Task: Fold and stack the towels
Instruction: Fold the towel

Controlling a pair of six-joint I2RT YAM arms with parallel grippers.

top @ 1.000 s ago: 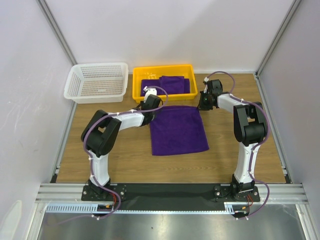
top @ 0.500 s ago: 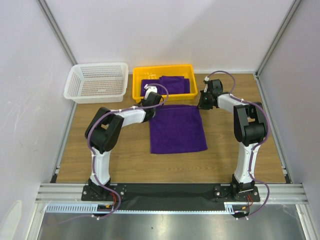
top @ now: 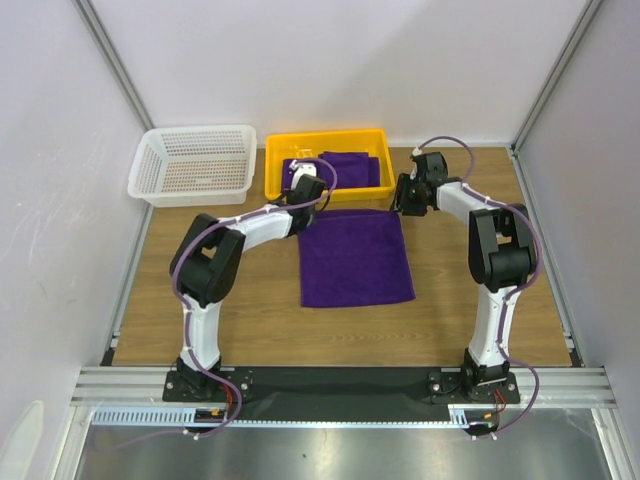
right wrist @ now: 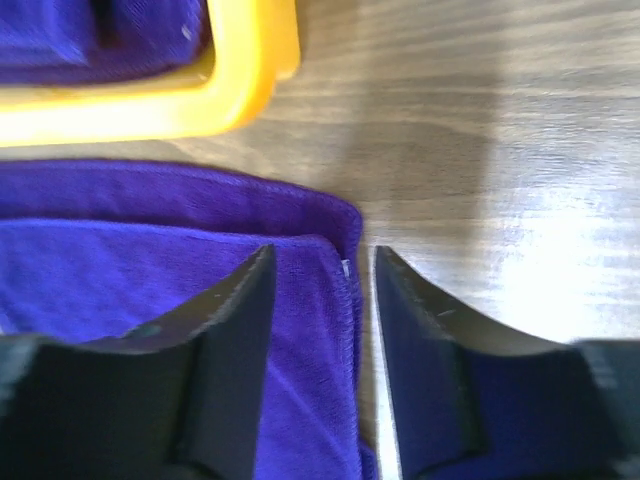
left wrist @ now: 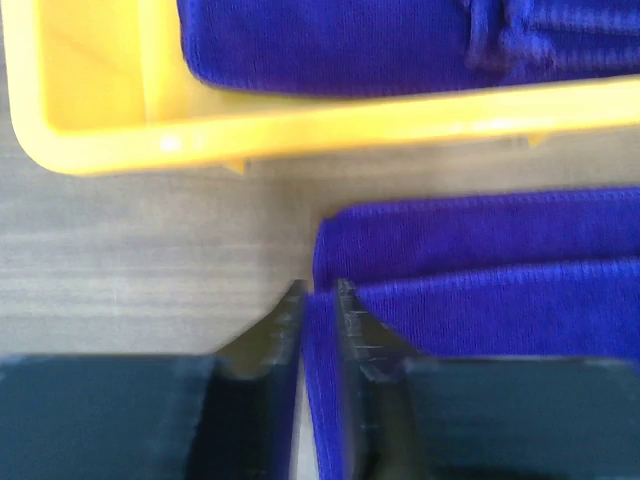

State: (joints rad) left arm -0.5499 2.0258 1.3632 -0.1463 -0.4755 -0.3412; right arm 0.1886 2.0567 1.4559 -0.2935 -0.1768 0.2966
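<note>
A deep purple towel [top: 355, 258] lies folded flat on the wooden table, its far edge just in front of the yellow tray [top: 325, 137]. More purple towels [top: 345, 168] lie inside the tray. My left gripper [top: 308, 205] hangs over the towel's far left corner [left wrist: 480, 270]. Its jaws [left wrist: 318, 292] stand slightly apart, and the towel's edge shows in the narrow gap. My right gripper [top: 404, 203] is at the far right corner [right wrist: 150, 260], open [right wrist: 322, 255], its fingers either side of the towel's hemmed edge.
A white mesh basket [top: 195, 165] stands at the back left, beside the yellow tray [left wrist: 300, 125] [right wrist: 130, 120]. Metal frame posts and white walls close the table in on both sides. Bare wood lies left and right of the towel.
Both grippers were shut on the towel's far corners and have come open. The towel's far edge has settled flat. The left gripper has shifted a little toward the tray.
</note>
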